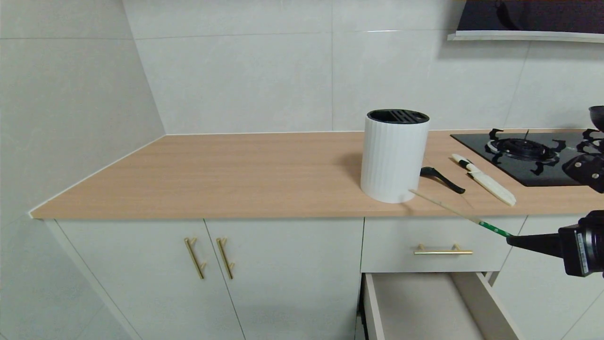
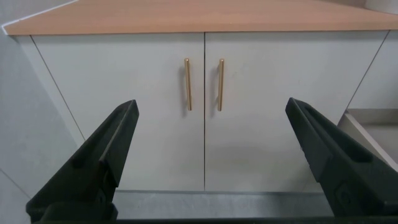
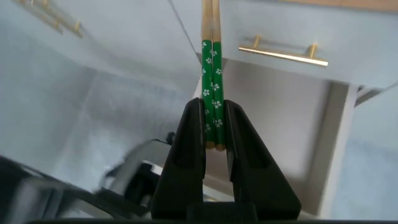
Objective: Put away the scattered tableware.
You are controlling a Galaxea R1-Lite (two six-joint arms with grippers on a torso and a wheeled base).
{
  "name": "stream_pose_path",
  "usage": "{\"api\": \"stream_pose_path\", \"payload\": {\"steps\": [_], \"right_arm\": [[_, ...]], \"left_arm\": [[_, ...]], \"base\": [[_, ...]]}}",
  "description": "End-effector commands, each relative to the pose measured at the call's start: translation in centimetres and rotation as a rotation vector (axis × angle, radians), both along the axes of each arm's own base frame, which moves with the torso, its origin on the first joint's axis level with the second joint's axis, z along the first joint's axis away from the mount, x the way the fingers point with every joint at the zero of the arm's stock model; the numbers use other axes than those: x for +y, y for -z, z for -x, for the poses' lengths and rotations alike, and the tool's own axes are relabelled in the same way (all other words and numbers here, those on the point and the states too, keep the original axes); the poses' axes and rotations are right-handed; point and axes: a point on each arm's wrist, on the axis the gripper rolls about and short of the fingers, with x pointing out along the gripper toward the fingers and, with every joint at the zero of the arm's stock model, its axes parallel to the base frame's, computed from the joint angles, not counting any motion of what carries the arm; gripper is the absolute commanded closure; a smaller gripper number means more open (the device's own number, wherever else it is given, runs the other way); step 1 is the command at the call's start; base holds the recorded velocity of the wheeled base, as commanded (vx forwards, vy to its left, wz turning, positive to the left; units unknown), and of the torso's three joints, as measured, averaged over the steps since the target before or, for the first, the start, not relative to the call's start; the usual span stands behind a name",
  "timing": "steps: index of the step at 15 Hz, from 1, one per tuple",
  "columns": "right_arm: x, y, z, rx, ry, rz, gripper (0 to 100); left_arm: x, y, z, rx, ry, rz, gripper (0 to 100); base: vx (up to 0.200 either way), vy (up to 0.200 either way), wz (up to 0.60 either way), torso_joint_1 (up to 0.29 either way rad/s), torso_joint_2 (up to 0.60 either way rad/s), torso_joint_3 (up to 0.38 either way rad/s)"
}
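The job looks barely started. 1 pair of chopsticks [image 1: 457, 211] is off the desk [image 1: 236, 174] and in the right gripper [image 1: 514, 240], but not yet stowed. 2 other pieces lie on the desk to the right of the white slotted holder [image 1: 394, 156]: a black-handled utensil [image 1: 442, 179] just beside its base, and a pale knife [image 1: 483, 179] further right, near the stove [image 1: 524, 151]. So all 3 items are left to put away, either into the holder or into the open drawer [image 1: 420, 307] below the desk edge; which one is meant cannot be told.

The right arm comes in low from the right, in front of the desk's near edge and above the open drawer. Its fingers [image 3: 186, 143] are closed tight on the green, flowered ends of the chopsticks, and the bare wooden tips slant up and to the far left toward the foot of the holder.

The left gripper [image 2: 211, 109] hangs low on the left, facing the 2 cupboard doors [image 2: 137, 93] under the desk, with its fingers spread wide and nothing between them.
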Motion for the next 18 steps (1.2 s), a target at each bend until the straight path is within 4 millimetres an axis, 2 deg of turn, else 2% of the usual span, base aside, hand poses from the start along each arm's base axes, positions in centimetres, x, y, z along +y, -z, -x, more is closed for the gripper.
{"api": "stream_pose_path", "payload": {"steps": [1,8,12,18], "right_arm": [[0.2,0.6,0.4,0.016,-0.021,0.004,100],[1.4,3.5,-0.8,0.14,-0.092,0.059,100],[1.5,4.4,-1.3,0.18,-0.101,0.072,100],[1.7,5.5,-2.0,0.224,-0.107,0.091,100]], "left_arm": [[0.0,0.0,0.0,0.0,-0.001,0.001,0],[0.0,0.0,0.0,0.0,-0.001,0.001,0],[0.0,0.0,0.0,0.0,-0.001,-0.001,0],[0.0,0.0,0.0,0.0,-0.001,0.001,0]], "base": [[0.0,0.0,0.0,0.0,0.0,0.0],[0.0,0.0,0.0,0.0,0.0,0.0],[0.0,0.0,0.0,0.0,0.0,0.0],[0.0,0.0,0.0,-0.146,0.38,0.231]]}}
